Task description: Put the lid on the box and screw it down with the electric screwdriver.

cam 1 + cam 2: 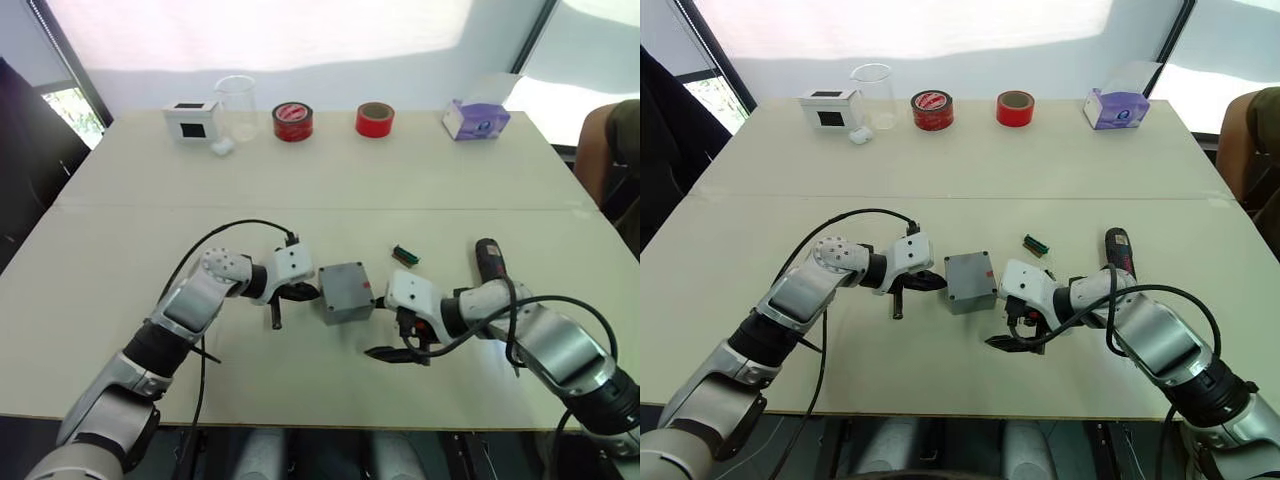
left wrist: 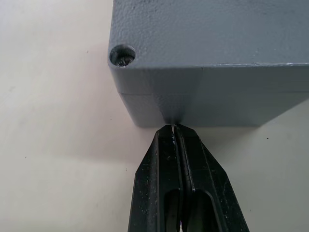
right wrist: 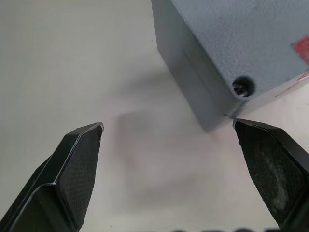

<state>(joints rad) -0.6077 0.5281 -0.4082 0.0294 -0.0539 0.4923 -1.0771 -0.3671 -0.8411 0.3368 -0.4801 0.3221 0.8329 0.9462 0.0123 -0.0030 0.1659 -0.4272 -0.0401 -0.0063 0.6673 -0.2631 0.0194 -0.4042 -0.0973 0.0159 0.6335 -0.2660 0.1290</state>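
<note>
We see the box [image 1: 346, 291] mid-table, lid [image 2: 212, 34] on, between both grippers. Left gripper [image 2: 175, 129]: fingers pressed together, tips touching the box's side. Right gripper [image 3: 169, 130]: fingers spread wide beside a box corner. Electric screwdriver [image 1: 489, 259] lies behind the right arm.

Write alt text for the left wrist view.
The left gripper, fingers shut together, touches its tips to the side wall of the grey box on the pale table. A screw sits in the corner hole of the lid.
</note>
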